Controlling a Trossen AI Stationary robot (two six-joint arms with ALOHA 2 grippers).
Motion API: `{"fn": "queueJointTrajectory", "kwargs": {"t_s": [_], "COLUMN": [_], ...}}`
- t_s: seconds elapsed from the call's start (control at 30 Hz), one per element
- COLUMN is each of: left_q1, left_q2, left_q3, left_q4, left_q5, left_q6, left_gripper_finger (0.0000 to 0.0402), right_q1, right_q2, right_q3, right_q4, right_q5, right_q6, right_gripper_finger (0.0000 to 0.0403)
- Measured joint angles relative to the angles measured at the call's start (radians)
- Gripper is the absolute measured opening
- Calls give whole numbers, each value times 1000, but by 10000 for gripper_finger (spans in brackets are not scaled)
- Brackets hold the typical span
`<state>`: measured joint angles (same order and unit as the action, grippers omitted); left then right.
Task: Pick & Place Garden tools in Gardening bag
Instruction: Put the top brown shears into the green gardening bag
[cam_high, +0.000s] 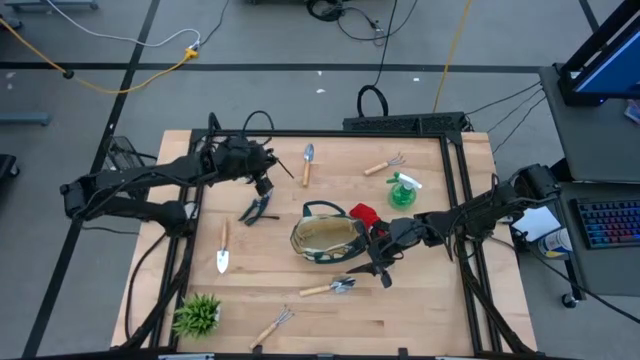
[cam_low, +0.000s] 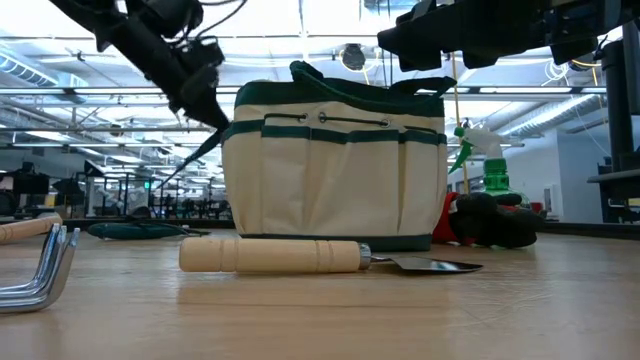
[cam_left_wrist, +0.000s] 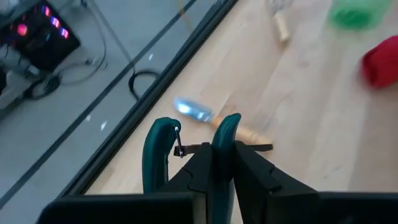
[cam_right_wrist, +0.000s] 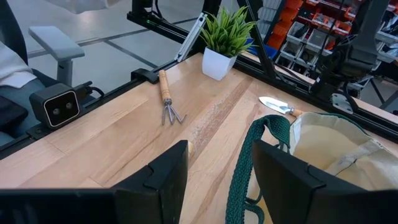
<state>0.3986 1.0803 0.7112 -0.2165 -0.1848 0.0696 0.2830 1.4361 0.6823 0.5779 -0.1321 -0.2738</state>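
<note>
a: table, pale wood in a black frame, grey floor with loose cables around it, a keyboard desk past one end. gardening bag near mid-table, cream with green trim, mouth open. everything else listed from the bag.

b: arms?

a: left gripper raised off the wood, up and left of the bag, fingers clamped on the green-handled pruners. right gripper just right of the bag, jaws apart, one bag handle strap running between them; whether it is pinched i cannot tell.

b: loose items?

a: green spray bottle and red gloves up-right of the bag, gloves just beside it. a second pair of pruners just left. trowel further left, another trowel above. hand rake above right, small fork just below, rake lower still. potted plant far lower left, not for bagging.

b: risks?

a: my reading: the pruners hang from a narrow pinch on the handles, so a quick swing could tip them loose short of the bag. the soft bag could drag or sag shut if the right arm pulls its strap, narrowing the target.
</note>
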Motion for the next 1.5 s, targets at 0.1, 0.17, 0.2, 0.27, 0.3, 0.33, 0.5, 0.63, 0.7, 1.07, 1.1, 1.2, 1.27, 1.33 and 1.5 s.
{"fn": "queueJointTrajectory", "kwargs": {"t_s": [0.1,0.17,0.2,0.27,0.3,0.33,0.5,0.63,0.7,1.07,1.1,1.2,1.27,1.33,1.5], "left_q1": [-41,-71,-86,-115,-130,-146,-216,-275,-303,-462,-477,-517,-542,-567,-627], "left_q2": [-16,-25,-30,-36,-36,-36,-36,-36,-36,-36,-36,-35,-35,-35,-35], "left_q3": [0,0,1,1,1,1,1,1,1,1,1,1,1,1,1], "left_q4": [18,40,49,65,79,94,163,218,242,361,372,397,412,430,503], "left_q5": [0,0,0,0,0,0,0,-38,-62,-72,-72,-72,-72,-83,-98], "left_q6": [1,2,3,3,3,3,19,44,65,85,85,85,85,84,102], "left_gripper_finger": [41,41,41,41,41,41,43,50,48,43,42,40,40,40,40], "right_q1": [0,0,0,0,0,0,0,0,0,0,0,0,0,0,0], "right_q2": [0,0,0,0,0,0,0,0,0,0,0,0,0,0,0], "right_q3": [0,0,0,0,0,0,0,0,0,0,0,0,0,0,0], "right_q4": [0,0,0,0,0,0,0,0,0,0,0,0,0,0,0], "right_q5": [0,0,0,0,0,0,0,0,0,0,0,0,0,0,0], "right_q6": [0,0,0,0,0,0,0,0,0,0,0,0,0,0,0], "right_gripper_finger": [171,171,171,171,171,171,171,171,171,171,171,171,171,171,171]}}
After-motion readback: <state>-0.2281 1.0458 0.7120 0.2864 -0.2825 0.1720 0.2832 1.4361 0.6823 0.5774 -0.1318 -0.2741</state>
